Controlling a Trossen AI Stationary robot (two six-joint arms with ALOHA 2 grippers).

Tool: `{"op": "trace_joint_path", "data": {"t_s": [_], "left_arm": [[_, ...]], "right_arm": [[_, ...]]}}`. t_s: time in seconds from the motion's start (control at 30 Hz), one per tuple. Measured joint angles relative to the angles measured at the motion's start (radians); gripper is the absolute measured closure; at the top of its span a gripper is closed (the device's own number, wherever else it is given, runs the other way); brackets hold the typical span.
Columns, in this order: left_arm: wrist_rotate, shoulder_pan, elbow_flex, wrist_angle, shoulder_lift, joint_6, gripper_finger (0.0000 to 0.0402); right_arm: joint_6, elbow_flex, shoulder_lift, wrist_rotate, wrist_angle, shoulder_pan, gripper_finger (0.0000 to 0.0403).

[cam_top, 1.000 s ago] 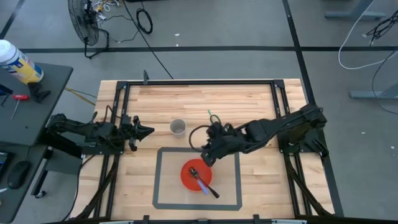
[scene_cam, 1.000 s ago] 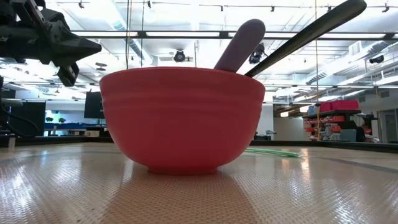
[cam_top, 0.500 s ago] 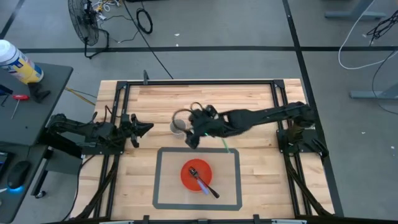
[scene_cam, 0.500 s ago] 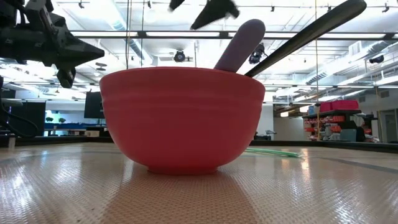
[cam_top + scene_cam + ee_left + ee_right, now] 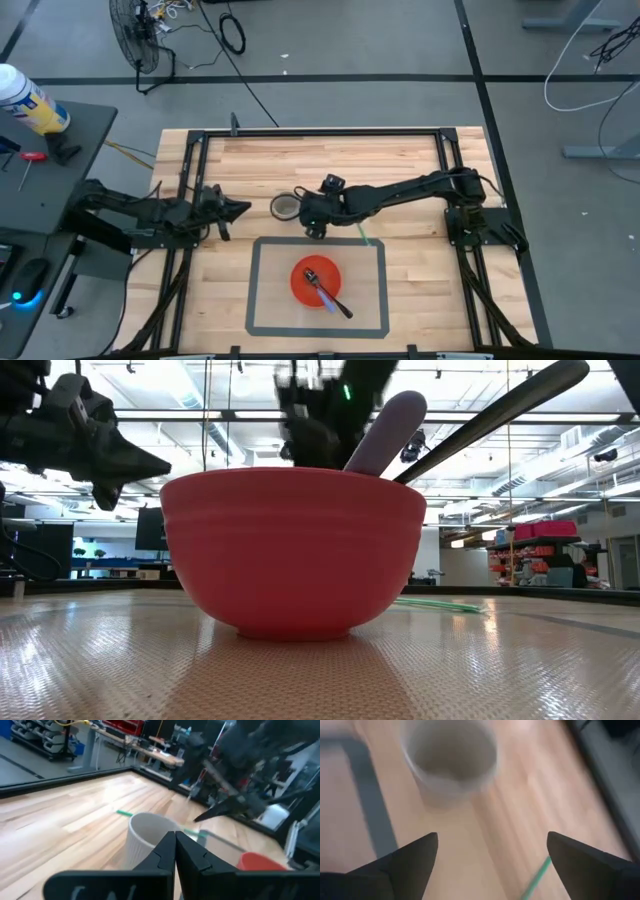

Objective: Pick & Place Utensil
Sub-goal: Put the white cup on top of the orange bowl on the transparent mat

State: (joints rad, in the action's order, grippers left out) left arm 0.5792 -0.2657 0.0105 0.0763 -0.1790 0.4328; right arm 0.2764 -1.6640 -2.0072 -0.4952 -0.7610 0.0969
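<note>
A red bowl (image 5: 315, 281) stands inside the grey taped rectangle and holds a black utensil (image 5: 338, 304) and a purple one (image 5: 385, 435), both leaning on its rim. A white cup (image 5: 285, 207) stands upright on the wood beyond it. A green straw (image 5: 362, 235) lies flat to the cup's right, partly under my right arm. My right gripper (image 5: 313, 228) hovers open just right of the cup; the right wrist view shows the cup (image 5: 450, 755) ahead of its spread fingers. My left gripper (image 5: 240, 208) is shut, empty, left of the cup (image 5: 150, 840).
Dark frame rails (image 5: 320, 133) run along the table's far edge and both sides. Bare wood lies between the cup and the far rail. The grey tape outline (image 5: 252, 285) surrounds the bowl. My two grippers stand close on either side of the cup.
My right gripper has swung from over the bowl's far side toward the far left, reaching out to the cup, and has come down into the low view behind the bowl. The bowl, both utensils and the cup have stayed in place.
</note>
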Motion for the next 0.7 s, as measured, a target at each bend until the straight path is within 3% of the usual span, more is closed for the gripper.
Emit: {"op": "trace_joint_path", "data": {"t_s": [0.1, 0.23, 0.33, 0.5, 0.7], "left_arm": [[0.006, 0.0, -0.002, 0.017, -0.062, -0.012, 0.0387], [0.046, -0.001, -0.002, 0.036, -0.157, -0.024, 0.0387], [0.088, 0.0, -0.002, 0.046, -0.228, 0.004, 0.0387], [0.132, 0.0, -0.003, 0.063, -0.315, 0.034, 0.0387], [0.166, 0.0, -0.003, 0.081, -0.384, 0.029, 0.0387]], "right_arm": [[-0.032, 0.121, 0.01, 0.035, 0.12, -0.012, 0.0026], [-0.097, 0.281, 0.011, 0.138, 0.41, -0.022, 0.0027], [-0.162, 0.378, 0.011, 0.139, 0.657, -0.039, 0.0025], [-0.225, 0.47, 0.008, 0.246, 0.935, -0.077, 0.0015], [-0.257, 0.535, 0.0, 0.339, 1.104, -0.113, 0.0004]]}}
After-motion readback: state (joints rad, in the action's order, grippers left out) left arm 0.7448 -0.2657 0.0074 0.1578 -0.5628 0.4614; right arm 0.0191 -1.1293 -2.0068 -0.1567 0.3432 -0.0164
